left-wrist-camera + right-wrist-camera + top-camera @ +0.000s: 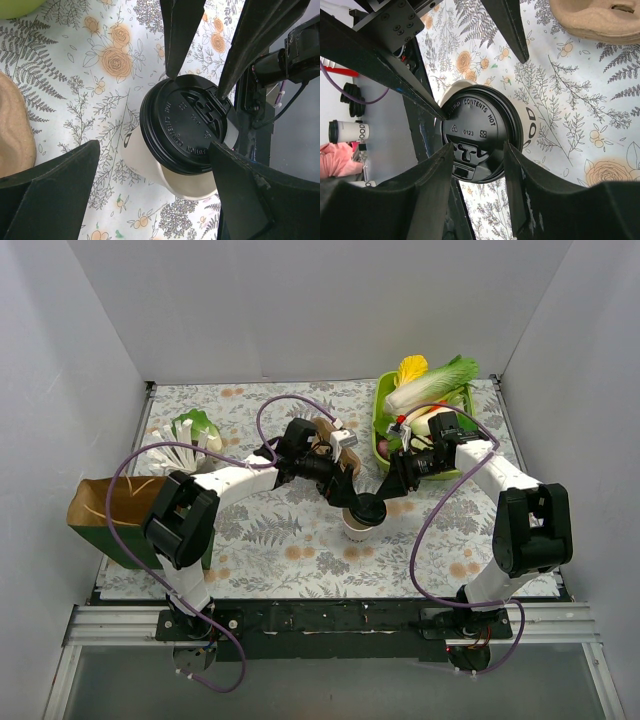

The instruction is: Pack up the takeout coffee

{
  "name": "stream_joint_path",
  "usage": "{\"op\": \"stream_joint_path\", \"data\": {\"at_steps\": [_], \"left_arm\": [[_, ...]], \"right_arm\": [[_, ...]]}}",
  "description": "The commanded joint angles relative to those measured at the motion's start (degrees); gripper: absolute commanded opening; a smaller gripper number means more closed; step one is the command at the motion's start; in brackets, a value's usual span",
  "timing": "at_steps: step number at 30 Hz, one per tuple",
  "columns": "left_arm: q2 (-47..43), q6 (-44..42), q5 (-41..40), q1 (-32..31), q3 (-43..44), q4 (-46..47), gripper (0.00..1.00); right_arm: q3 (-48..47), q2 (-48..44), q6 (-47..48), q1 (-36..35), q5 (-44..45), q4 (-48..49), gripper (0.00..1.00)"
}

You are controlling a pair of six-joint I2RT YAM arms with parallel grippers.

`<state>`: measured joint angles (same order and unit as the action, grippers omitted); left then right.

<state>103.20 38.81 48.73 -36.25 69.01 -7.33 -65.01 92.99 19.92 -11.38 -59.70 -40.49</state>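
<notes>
The takeout coffee, a small white paper cup (355,527) with a round black lid (366,508), stands mid-table. Both grippers meet over it. My left gripper (350,495) comes in from the left and stands wide open around the cup (145,160). Its right finger (235,180) touches the lid's (185,127) rim, while the left finger stands well clear. My right gripper (385,490) reaches in from the right. Its jaws are parted narrower than the lid (480,125), with the fingertips over the lid's sip-hole side. The right gripper (479,145) holds nothing between its fingers.
A brown cardboard carrier (325,435) lies just behind the cup. A green tray (380,415) of toy vegetables sits at the back right. A brown paper bag (105,505) stands at the left edge, with a toy bok choy (175,455) beside it. Another small lidded cup (347,132) shows far off.
</notes>
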Motion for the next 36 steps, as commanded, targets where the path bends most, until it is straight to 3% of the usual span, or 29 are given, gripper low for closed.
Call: {"op": "stream_joint_path", "data": {"at_steps": [1, 36], "left_arm": [[-3.8, -1.4, -0.4, -0.2, -1.1, -0.8, 0.91], [-6.8, -1.0, -1.9, -0.1, -2.8, -1.5, 0.92]], "right_arm": [[-0.2, -1.0, 0.5, -0.1, -0.9, 0.3, 0.52], [0.6, -2.0, 0.1, -3.4, 0.7, 0.9, 0.41]]}}
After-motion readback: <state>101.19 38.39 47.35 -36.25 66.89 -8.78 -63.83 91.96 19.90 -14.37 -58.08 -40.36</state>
